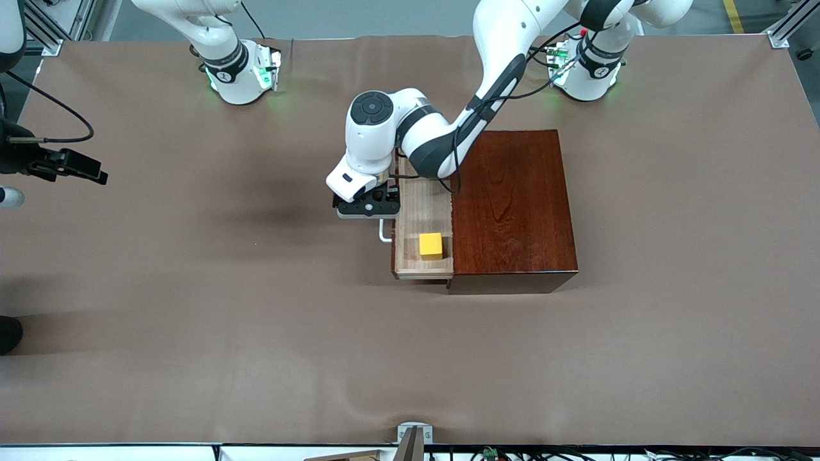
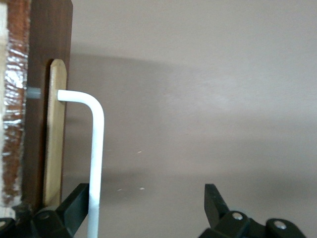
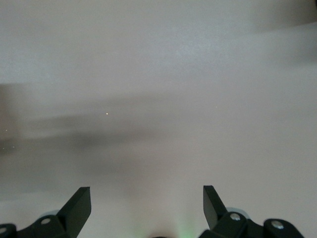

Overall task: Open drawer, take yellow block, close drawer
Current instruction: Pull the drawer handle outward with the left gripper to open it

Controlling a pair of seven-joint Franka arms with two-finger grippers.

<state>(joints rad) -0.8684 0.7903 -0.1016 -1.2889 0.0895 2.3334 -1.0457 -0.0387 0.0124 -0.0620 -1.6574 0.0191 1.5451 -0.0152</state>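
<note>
Sitting partly pulled out of the glossy reddish-brown cabinet (image 1: 512,205), the pale-wood drawer (image 1: 423,218), with the yellow block (image 1: 431,245) lying in its tray, nearer the front camera than the left tool (image 1: 368,206). Hovering at the white U-shaped handle (image 2: 95,163), that left tool, fingers (image 2: 214,201) spread with the bar just beside 1 finger and not pinched. Waiting at the right arm's end of the desk (image 1: 192,307), the right tool (image 3: 147,206), spread wide and gripping nothing. Risking, by judgement: snagging the thin round bar while lifting away, jerking the light tray; slipping on the small cube's smooth, sharp-edged faces if the pinch lands off-centre; clipping the tray wall while reaching in. Looking matte and slightly wrinkled, the brown desk cover; looking slick and hard, the lacquered cabinet top.
</note>
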